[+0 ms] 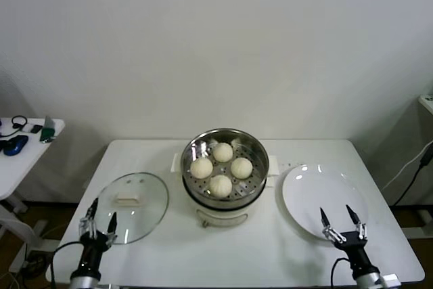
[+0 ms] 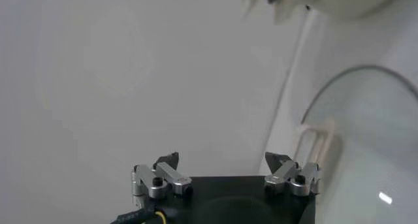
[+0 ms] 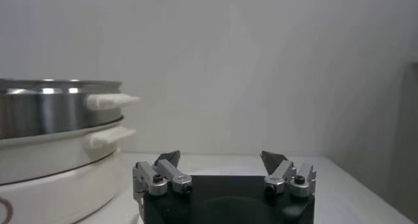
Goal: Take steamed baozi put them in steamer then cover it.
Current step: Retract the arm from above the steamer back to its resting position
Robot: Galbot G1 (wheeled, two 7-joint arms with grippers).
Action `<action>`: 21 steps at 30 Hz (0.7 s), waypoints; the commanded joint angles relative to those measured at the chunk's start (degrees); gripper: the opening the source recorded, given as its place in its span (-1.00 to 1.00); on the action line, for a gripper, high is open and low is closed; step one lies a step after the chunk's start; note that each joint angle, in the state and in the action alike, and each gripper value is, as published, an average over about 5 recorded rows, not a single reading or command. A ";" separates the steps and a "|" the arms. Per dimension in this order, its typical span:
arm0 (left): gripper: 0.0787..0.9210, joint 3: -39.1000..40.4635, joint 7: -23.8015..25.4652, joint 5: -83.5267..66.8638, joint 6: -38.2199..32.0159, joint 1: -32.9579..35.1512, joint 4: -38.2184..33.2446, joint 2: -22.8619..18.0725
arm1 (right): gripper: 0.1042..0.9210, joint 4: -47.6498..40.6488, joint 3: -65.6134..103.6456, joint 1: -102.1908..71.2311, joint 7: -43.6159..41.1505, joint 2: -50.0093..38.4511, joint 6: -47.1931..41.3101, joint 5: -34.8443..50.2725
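Several off-white baozi (image 1: 221, 167) lie on the perforated tray inside the shiny steamer (image 1: 254, 145), which stands uncovered on its cream-white base mid-table. The steamer also shows in the right wrist view (image 3: 46, 108). The glass cover (image 1: 152, 204) with its cream handle (image 1: 127, 199) lies flat on the table left of the steamer; its rim shows in the left wrist view (image 2: 366, 72). My left gripper (image 1: 100, 216) is open and empty at the cover's near-left edge. My right gripper (image 1: 336, 216) is open and empty over the near edge of the white plate (image 1: 318, 184).
The empty white plate lies right of the steamer. A small side table (image 1: 34, 150) with dark items stands at far left. The table's front edge runs on the near side of both grippers. A cable (image 1: 413, 167) hangs at the far right.
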 commanded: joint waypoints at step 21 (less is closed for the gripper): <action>0.77 5.99 -2.54 17.76 3.61 -19.62 22.30 2.54 | 0.76 0.39 -0.69 -3.30 1.00 4.00 1.13 -1.16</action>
